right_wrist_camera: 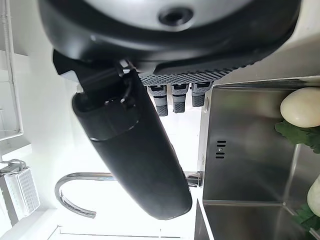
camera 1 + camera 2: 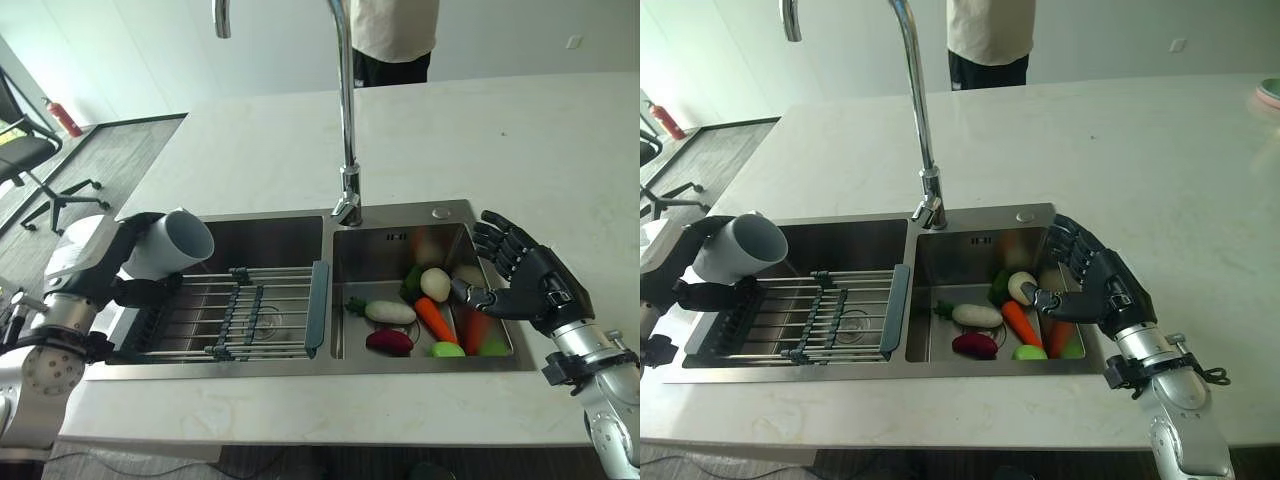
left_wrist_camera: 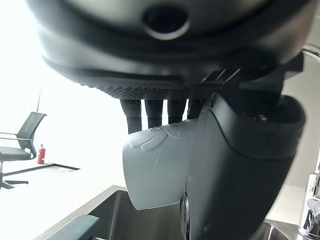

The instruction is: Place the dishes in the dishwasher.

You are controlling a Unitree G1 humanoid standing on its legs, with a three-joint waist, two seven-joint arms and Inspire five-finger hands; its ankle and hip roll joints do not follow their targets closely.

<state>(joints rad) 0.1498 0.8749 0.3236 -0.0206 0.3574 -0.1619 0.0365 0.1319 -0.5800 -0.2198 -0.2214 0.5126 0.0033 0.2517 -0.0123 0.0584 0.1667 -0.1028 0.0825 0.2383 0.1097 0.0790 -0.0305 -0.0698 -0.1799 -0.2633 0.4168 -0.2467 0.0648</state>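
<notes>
The left hand is gripping a grey cup above the sink rack — tilted, it could be slipping and clattering onto the wires. The right hand is hovering open over the vegetables — risking a nudge.

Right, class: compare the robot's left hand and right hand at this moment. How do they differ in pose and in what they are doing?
The left robot hand is curled round a grey cup, holding it tilted over the wire rack in the left basin; the right robot hand is open and holds nothing. The left sits at the sink's left edge, the right over the right basin above the vegetables. Both are dark and hang over the same sink.
</notes>
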